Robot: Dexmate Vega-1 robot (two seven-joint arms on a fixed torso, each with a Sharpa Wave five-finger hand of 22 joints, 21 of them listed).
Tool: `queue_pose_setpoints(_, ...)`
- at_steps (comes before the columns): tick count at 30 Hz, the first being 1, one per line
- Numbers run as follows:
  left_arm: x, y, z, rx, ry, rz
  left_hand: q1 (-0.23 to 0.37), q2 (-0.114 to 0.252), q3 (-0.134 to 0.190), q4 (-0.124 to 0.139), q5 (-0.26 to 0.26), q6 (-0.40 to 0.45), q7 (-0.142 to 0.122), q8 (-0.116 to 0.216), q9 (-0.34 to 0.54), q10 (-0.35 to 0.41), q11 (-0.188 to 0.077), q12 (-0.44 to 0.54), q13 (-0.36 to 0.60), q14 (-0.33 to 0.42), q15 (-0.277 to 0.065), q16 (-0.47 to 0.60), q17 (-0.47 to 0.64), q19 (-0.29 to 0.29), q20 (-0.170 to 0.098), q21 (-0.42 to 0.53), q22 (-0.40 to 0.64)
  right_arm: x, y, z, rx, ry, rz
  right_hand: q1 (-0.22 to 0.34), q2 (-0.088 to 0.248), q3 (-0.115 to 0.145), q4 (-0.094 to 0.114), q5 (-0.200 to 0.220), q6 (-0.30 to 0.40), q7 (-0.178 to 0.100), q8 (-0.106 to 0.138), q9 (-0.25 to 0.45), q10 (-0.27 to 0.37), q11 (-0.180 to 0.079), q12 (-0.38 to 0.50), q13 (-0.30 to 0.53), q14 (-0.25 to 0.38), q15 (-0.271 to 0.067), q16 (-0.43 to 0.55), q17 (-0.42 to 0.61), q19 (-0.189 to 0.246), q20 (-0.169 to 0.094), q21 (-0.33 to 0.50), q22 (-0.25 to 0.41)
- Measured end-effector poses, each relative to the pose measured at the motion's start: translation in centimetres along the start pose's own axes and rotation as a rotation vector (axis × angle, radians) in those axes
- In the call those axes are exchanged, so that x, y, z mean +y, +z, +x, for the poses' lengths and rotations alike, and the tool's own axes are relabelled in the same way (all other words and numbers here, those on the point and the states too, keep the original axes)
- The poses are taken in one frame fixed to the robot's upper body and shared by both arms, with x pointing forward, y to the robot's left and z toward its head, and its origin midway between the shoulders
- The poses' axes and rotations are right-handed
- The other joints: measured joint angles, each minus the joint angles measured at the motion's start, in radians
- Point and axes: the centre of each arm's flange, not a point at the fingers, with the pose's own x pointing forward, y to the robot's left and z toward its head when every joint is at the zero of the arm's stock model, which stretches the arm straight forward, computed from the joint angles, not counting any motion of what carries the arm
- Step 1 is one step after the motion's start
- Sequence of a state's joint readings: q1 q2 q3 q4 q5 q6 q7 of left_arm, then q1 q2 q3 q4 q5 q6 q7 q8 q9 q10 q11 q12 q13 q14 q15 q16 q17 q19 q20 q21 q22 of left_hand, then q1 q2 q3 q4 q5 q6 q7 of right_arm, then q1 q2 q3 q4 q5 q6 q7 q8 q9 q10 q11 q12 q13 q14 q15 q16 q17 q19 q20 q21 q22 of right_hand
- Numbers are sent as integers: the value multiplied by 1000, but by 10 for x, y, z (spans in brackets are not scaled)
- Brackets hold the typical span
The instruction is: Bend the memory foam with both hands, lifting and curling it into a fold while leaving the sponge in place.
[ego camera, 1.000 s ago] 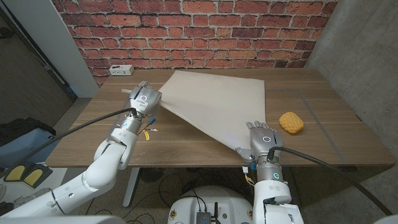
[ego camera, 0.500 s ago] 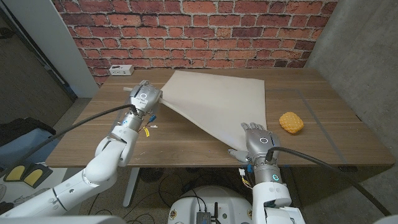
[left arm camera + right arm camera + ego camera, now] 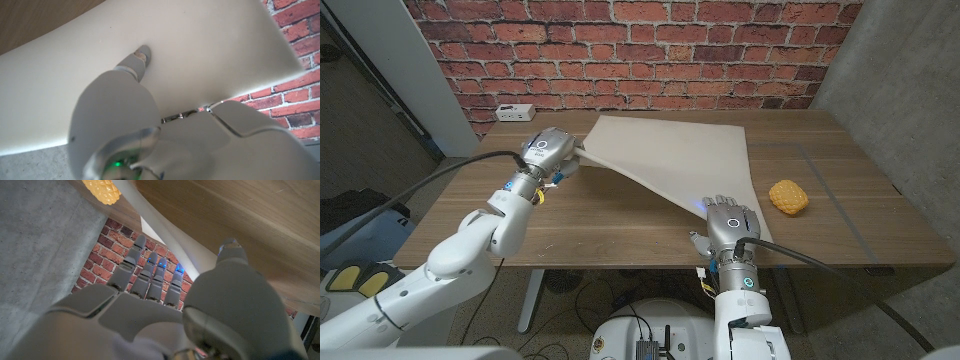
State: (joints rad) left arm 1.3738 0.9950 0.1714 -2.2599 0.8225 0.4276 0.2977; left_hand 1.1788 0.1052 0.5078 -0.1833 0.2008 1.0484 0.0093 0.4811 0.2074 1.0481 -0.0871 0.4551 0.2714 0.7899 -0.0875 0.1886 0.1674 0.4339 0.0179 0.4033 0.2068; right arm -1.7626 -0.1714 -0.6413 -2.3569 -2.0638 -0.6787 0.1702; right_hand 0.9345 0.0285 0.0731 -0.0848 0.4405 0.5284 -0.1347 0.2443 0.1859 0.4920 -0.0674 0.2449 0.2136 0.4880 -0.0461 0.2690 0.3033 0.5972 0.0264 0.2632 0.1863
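Left hand (image 3: 544, 150) gripping foam (image 3: 670, 155) corner; right hand (image 3: 732, 222) not gripping yet.

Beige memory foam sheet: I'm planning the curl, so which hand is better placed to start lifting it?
Left. The left hand already grips the beige memory foam sheet at its corner, thumb underneath. The right hand looks open at the near corner.
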Motion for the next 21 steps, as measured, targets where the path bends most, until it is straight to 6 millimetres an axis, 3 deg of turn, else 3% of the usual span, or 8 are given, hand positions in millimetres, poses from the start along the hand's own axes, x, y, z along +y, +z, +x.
queue_pose_setpoints(1,-1,2,-1,-15,-20,-59,0,0,0,0,0,0,0,0,0,0,0,0,0,0,0,0,0,0,0,0,0,10,3,3,2,-10,-26,24,25,12,-12,0,51,-4,10,0,43,-11,9,0,39,-1,11,-4,15,-5,4,0)
queue_pose_setpoints(4,4,-2,-2,-19,-21,-79,-1,-1,0,0,0,0,0,-3,5,0,0,0,0,0,0,0,0,0,0,0,0,14,1,7,23,-54,-45,75,76,46,-32,-1,198,-18,38,-2,162,-42,34,-5,139,-9,40,-7,43,-27,11,0)
queue_pose_setpoints(8,9,-6,-3,-26,-29,-97,-6,-6,1,1,0,0,0,-4,5,2,2,0,0,0,0,-4,0,0,0,0,0,15,-4,11,70,-156,-68,121,122,83,-50,-24,328,-18,56,-6,272,-54,52,-5,224,-21,64,-4,73,-46,19,1)
queue_pose_setpoints(12,17,-12,-3,-42,-42,-91,-8,-8,1,1,0,-3,3,-12,10,3,3,0,0,-10,2,-4,2,-17,5,0,1,17,-8,13,100,-211,-86,128,129,90,-52,-34,373,-17,56,-7,308,-44,60,-5,246,-29,72,1,77,-49,24,2)
queue_pose_setpoints(17,26,-13,0,-82,-86,-72,-11,-10,-12,16,-1,-16,0,-19,21,-20,-20,8,0,-44,11,-4,16,-35,12,0,5,20,-14,16,128,-240,-104,147,148,107,-51,-57,449,-15,74,-5,368,-62,74,-4,275,-36,87,18,81,-56,27,2)
queue_pose_setpoints(21,28,-14,3,-105,-167,-42,-24,4,-19,24,-9,-34,-12,-27,29,-26,-26,8,0,-58,15,0,21,-43,10,0,10,20,-18,16,141,-227,-111,152,152,117,-50,-65,469,-20,78,-2,382,-68,74,0,275,-36,87,24,71,-66,27,2)
